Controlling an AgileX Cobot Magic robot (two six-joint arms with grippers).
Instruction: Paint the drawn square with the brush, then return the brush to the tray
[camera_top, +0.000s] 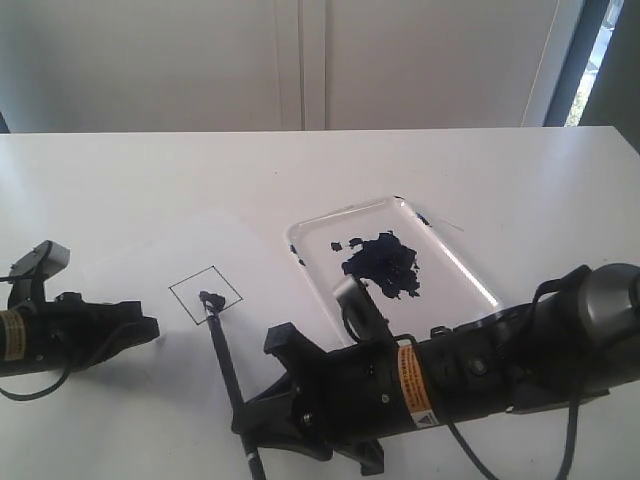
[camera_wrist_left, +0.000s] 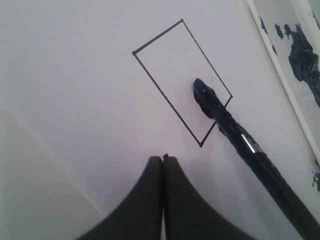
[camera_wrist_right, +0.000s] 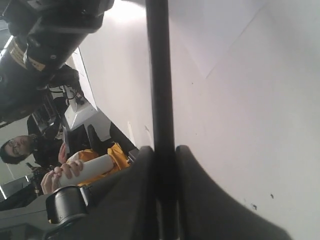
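Exterior view, right hand (camera_top: 248, 420) pinching brush (camera_top: 222, 350), long axis near-to-far, bristle tip pointing far, resting inside square (camera_top: 195, 293), left hand (camera_top: 148, 328) pressed together.

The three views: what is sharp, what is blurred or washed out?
Exterior view: the table is overexposed, the paper edges nearly vanish, the tray rim glints. Left wrist view: the square is sharp; the wet brush tip shows a highlight. Right wrist view: the brush in the right hand is a soft dark blur.
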